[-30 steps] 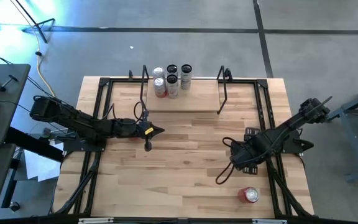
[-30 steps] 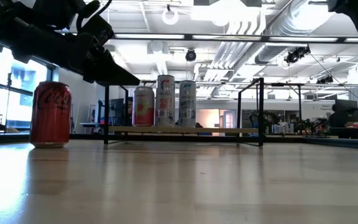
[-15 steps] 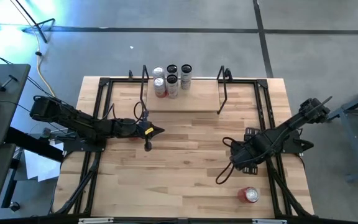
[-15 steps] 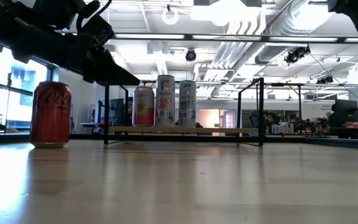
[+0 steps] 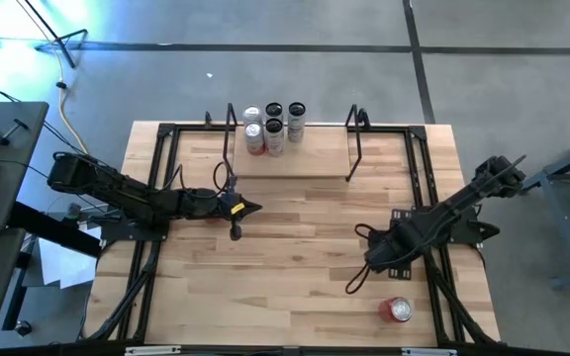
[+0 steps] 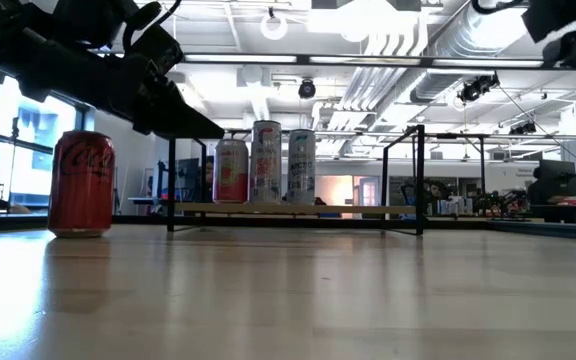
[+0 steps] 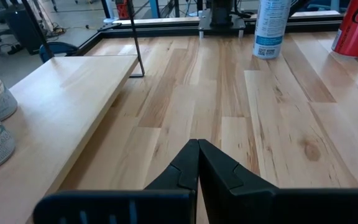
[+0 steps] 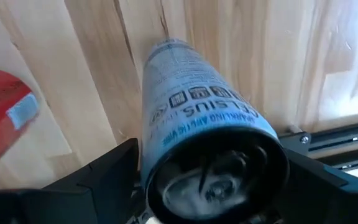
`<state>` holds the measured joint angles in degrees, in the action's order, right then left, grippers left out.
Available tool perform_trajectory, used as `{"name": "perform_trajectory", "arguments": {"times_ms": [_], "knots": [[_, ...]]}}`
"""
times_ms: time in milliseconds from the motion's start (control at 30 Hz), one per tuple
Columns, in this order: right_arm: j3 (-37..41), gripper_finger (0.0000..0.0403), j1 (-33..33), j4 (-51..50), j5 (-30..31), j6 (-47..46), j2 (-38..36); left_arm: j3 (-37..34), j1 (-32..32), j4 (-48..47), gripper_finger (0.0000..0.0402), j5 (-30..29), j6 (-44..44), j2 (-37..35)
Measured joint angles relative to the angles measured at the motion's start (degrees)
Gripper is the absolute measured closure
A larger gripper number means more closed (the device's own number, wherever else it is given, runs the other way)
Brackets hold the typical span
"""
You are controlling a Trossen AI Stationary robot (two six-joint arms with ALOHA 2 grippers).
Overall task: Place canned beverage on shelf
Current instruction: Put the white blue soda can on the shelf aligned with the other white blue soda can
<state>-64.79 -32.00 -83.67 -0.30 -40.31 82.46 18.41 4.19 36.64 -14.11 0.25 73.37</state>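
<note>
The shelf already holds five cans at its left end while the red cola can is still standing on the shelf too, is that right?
Not quite: the high view shows the red cola can standing on the tabletop near the right arm, not on the shelf. The five cans do stand at the shelf's left end.

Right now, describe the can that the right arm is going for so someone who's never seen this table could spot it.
Start at the wooden table and go to its near right corner, far from the shelf with its cluster of cans. There the right tool hangs over a tall white can with blue lettering, which stands between its fingers. Its only close neighbour is a shorter red can.
</note>
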Motion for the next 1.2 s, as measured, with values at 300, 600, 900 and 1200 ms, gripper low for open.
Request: {"name": "perform_trajectory", "arguments": {"times_ms": [300, 600, 900, 1200], "knots": [[0.0, 0.0107, 1.7, 3.1, -1.5, -3.7, 0.0, 0.0, 0.0, 0.0, 0.0401, 0.0, 0.0, 0.0], [-0.1, 0.0161, 8.7, 6.9, -5.8, -15.3, -0.1, 0.0, 0.8, 0.0, 0.0401, 0.0, -0.1, 0.0], [-4.6, 0.0161, 15.6, 17.5, -1.2, -18.0, 0.2, 0.0, 1.6, 0.0, 0.0401, -0.1, -0.2, 0.0], [-26.6, 0.0161, 28.4, 6.3, 5.1, -12.9, 8.8, 0.0, 1.6, 0.3, 0.0401, -0.2, -0.6, 0.0]]}}
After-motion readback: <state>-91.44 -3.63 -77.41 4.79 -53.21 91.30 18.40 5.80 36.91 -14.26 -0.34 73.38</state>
